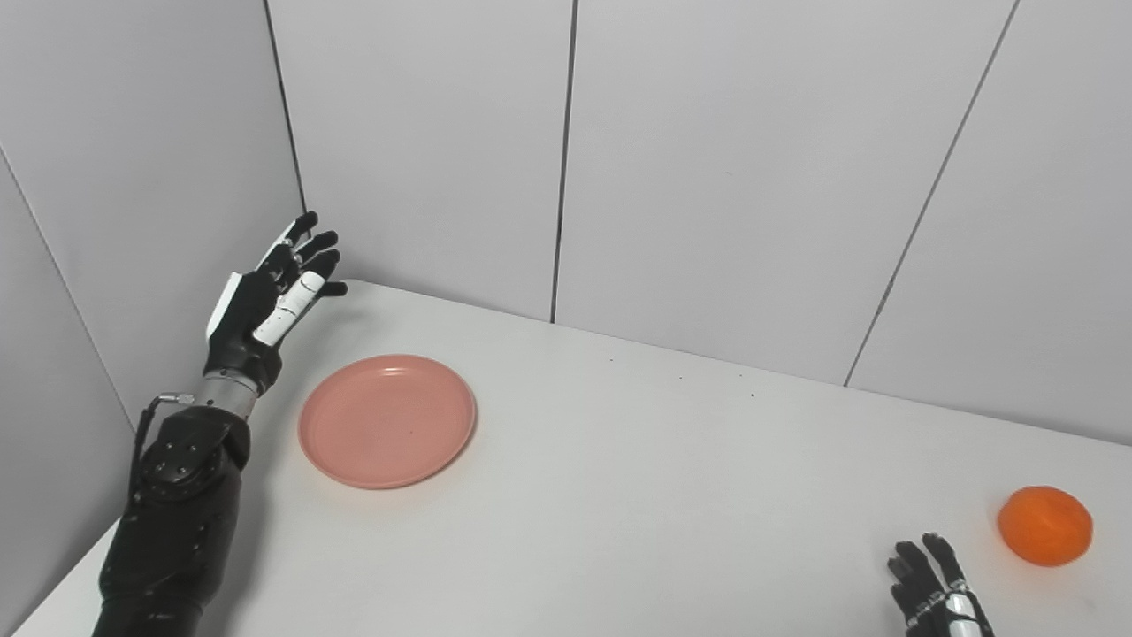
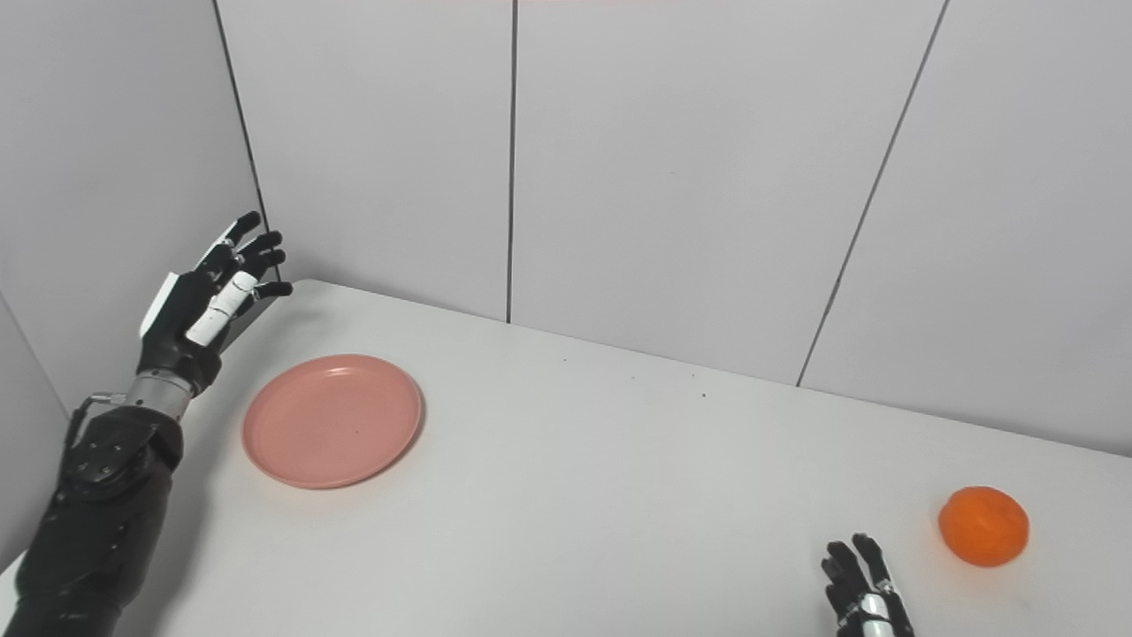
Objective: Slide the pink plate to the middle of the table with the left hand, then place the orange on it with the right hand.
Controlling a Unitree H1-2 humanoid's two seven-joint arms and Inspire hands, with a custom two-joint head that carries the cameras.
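Observation:
The pink plate (image 1: 387, 421) lies flat on the left part of the white table (image 1: 637, 495), with nothing on it. My left hand (image 1: 265, 296) is raised above the table's far left corner, just left of and behind the plate, open with its fingers spread and not touching the plate. The orange (image 1: 1044, 525) rests on the table at the far right. My right hand (image 1: 937, 588) shows only partly at the bottom edge, a short way left of and nearer than the orange, fingers apart and holding nothing.
Grey panel walls (image 1: 707, 159) close off the back and left sides of the table. The table's left edge runs close under my left forearm (image 1: 172, 513).

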